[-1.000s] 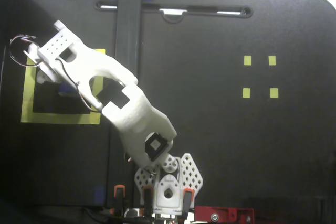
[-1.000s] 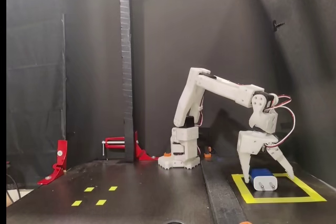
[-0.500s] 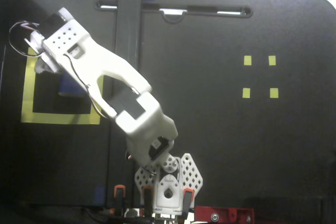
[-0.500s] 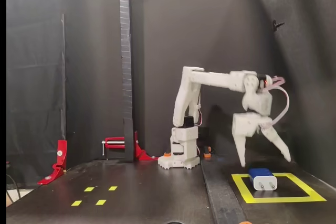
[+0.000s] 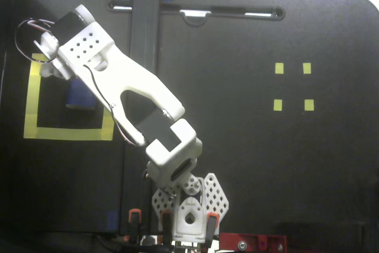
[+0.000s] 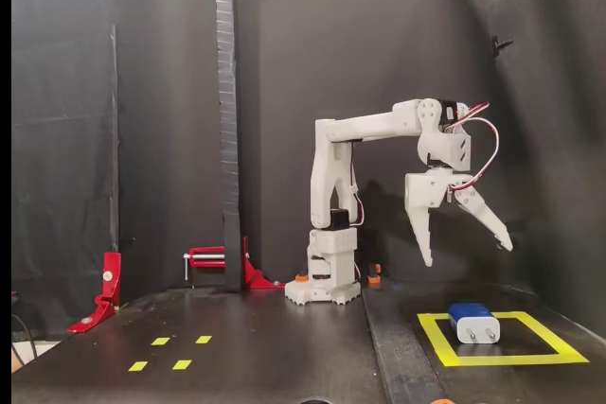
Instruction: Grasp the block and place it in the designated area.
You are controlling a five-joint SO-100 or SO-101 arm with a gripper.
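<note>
Block (image 6: 473, 323) lying inside yellow square (image 6: 500, 359), prongs facing side camera. My gripper (image 6: 466, 254) hanging high above it, fingers spread wide, holding nothing. Placing looks done. Next, by my judgement: folding arm home, clear of block.

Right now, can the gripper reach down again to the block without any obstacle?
Probably yes. The open gripper hangs above the block inside the designated area, with nothing between them.
</note>
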